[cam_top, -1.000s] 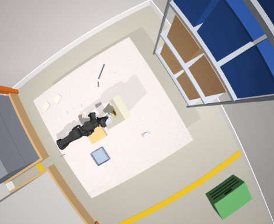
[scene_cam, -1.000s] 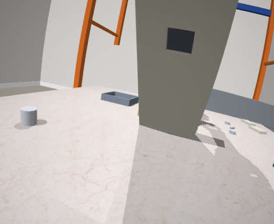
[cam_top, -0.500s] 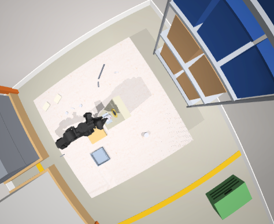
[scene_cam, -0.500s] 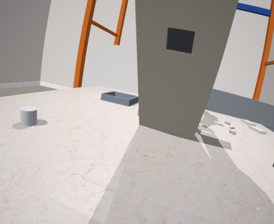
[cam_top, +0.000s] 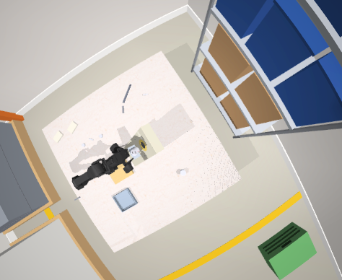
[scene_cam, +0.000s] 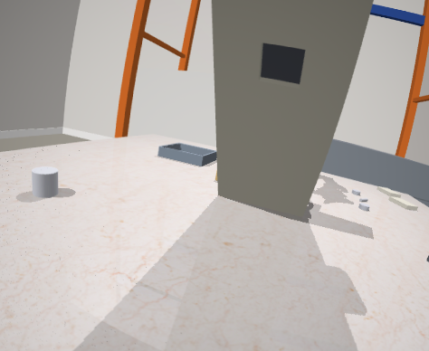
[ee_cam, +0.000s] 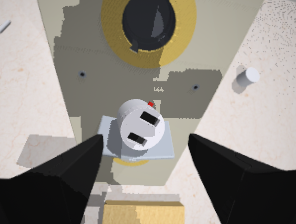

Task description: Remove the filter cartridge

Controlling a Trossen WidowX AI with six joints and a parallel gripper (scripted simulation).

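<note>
The round pale cartridge [cam_top: 135,152] [ee_cam: 142,131] stands out from the service panel [cam_top: 154,138] [scene_cam: 271,136] [ee_cam: 220,27], in front of a light blue-grey square plate [ee_cam: 165,147]. Its side wall shows, and two dark slots lie slantwise on its face. A small red mark [ee_cam: 150,104] shows beside it. My gripper [cam_top: 128,156] [ee_cam: 146,139] is open, its black fingers wide apart on either side of the cartridge's lower part in the wrist view, not touching it. The exterior view shows only the panel's back. The blue-grey tray [cam_top: 130,207] [scene_cam: 180,156] holds nothing visible.
A black knob [ee_cam: 149,22] in a yellow ring sits above the cartridge in the wrist view. A tan block [cam_top: 121,175] [ee_cam: 143,215] lies near the panel's foot. A pale cylinder [cam_top: 182,172] [scene_cam: 44,183] [ee_cam: 247,77] stands to one side. A dark rod [cam_top: 127,94] lies beyond the panel.
</note>
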